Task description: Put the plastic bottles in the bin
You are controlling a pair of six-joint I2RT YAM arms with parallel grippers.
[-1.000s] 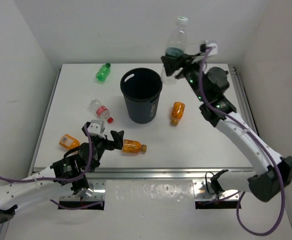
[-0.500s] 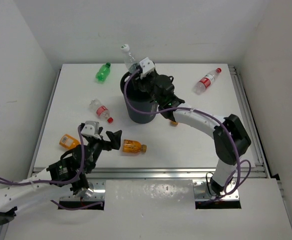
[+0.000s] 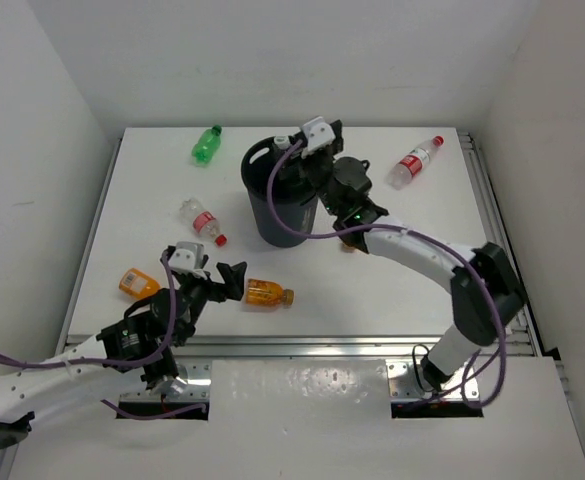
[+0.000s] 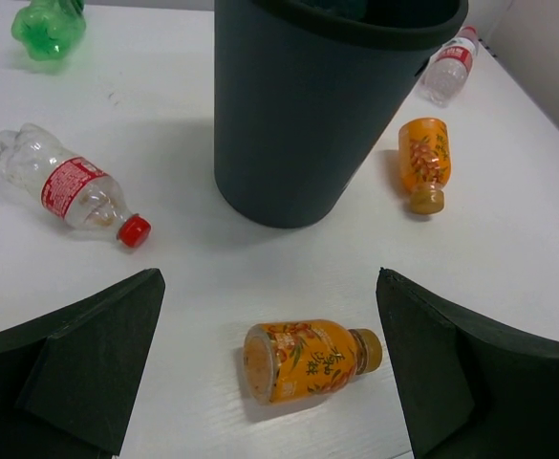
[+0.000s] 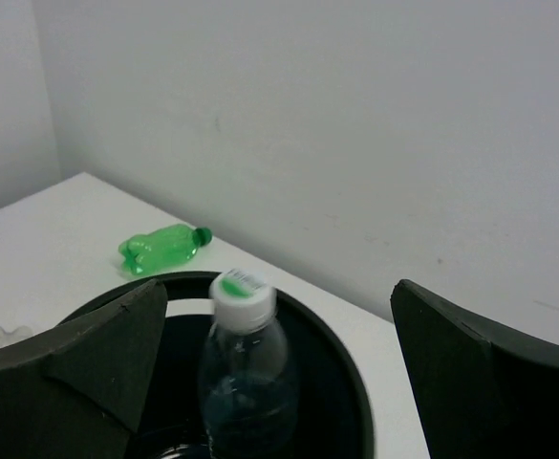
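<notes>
My right gripper (image 3: 297,165) (image 5: 277,292) hangs open over the black bin (image 3: 282,205) (image 5: 351,382). A clear bottle with a white cap (image 5: 246,368) stands loose between its jaws, its lower half inside the bin. My left gripper (image 3: 234,280) (image 4: 269,282) is open and low, with an orange bottle (image 3: 268,293) (image 4: 308,359) lying on the table between its fingers, untouched. Also lying down are a green bottle (image 3: 206,144), two clear red-label bottles (image 3: 202,221) (image 3: 415,162), an orange bottle at the left (image 3: 138,283) and another (image 4: 424,163) right of the bin.
White walls close in the table at the back and both sides. A metal rail (image 3: 302,345) runs along the near edge. The right forearm (image 3: 412,250) crosses the table right of the bin.
The right arm carried the clear white-capped bottle from the back right to above the bin, then opened its jaws and let it go. The left arm barely moved.
</notes>
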